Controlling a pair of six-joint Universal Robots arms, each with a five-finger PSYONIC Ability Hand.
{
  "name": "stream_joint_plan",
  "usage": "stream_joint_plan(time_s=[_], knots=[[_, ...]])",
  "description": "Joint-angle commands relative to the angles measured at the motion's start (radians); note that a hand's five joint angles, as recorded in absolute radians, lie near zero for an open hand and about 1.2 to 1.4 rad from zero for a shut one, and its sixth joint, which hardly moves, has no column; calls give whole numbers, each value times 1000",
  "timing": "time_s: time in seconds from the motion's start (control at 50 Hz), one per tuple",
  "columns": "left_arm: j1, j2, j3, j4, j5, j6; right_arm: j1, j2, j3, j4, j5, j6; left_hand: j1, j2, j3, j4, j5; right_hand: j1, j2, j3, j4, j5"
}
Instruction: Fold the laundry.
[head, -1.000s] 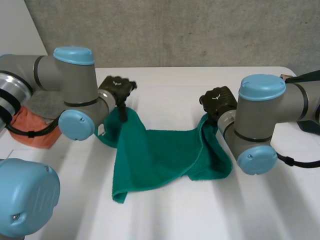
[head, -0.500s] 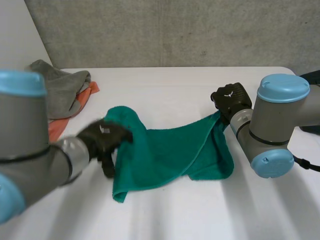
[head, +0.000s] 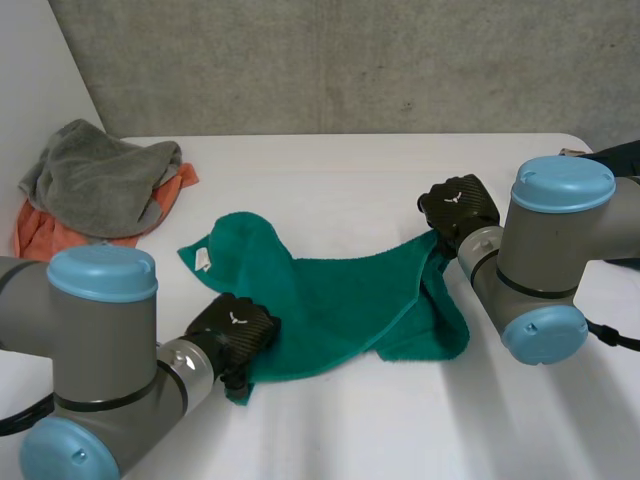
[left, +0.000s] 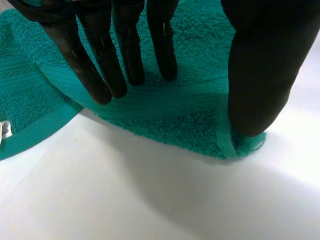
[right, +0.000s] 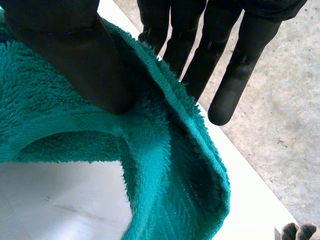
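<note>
Green towel (head: 340, 300) is pinched at one corner by the right hand (right: 65, 50); another corner is pressed under the flat left hand (left: 125, 45), probably to be gripped next.

White table (head: 350, 170) stretches across the whole scene, smooth and bright, and its far edge runs straight along the foot of a grey concrete wall (head: 350, 60). The wall is rough and speckled. At the far left a plain white panel (head: 40, 70) stands against it. Over at the right edge, a dark object (head: 618, 152) pokes in just past the table's far right corner; what it is, hard to say. From the right wrist, the table's edge (right: 60, 200) runs along the mottled concrete wall (right: 280, 100).
</note>
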Motion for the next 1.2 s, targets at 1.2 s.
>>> stream_joint_plan(time_s=[1.2], knots=[[174, -97, 349, 437, -3, -129, -35, -77, 146, -150, -120, -191, 832, 836, 837, 831, 832, 284, 217, 203, 199, 244]])
